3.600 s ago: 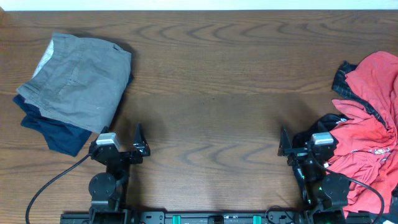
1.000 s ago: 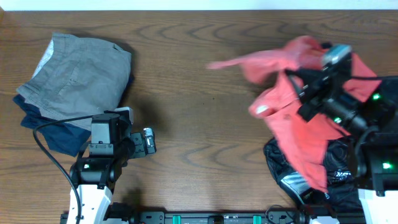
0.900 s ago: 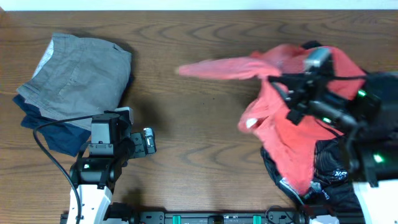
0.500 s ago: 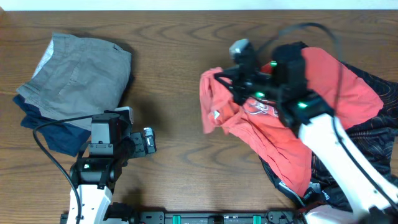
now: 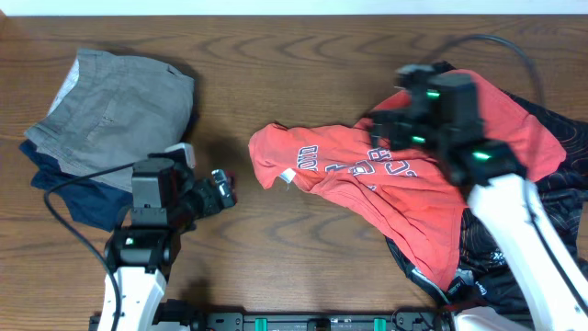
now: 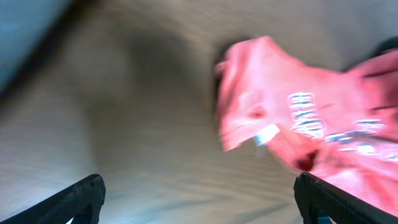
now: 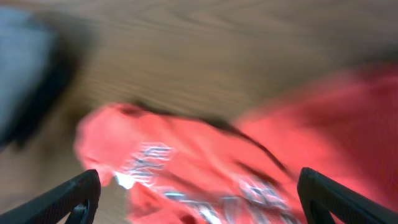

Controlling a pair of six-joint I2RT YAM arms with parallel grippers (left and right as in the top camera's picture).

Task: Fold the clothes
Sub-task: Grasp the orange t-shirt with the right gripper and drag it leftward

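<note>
The coral-red T-shirt lies crumpled across the middle and right of the table, its navy-and-white lettering facing up. It also shows in the left wrist view and the right wrist view, blurred in both. My right gripper is open above the shirt's upper middle, holding nothing; its fingertips show wide apart in the right wrist view. My left gripper is open and empty over bare wood, left of the shirt's collar end; it also shows in the left wrist view.
A folded grey garment on a navy one sits at the back left. A black patterned garment lies under the shirt at the right edge. The table is brown wood.
My right arm carried the shirt from the right pile to the middle, let it go and drew back right. The shirt now lies spread leftward. My left gripper turned toward the shirt.
</note>
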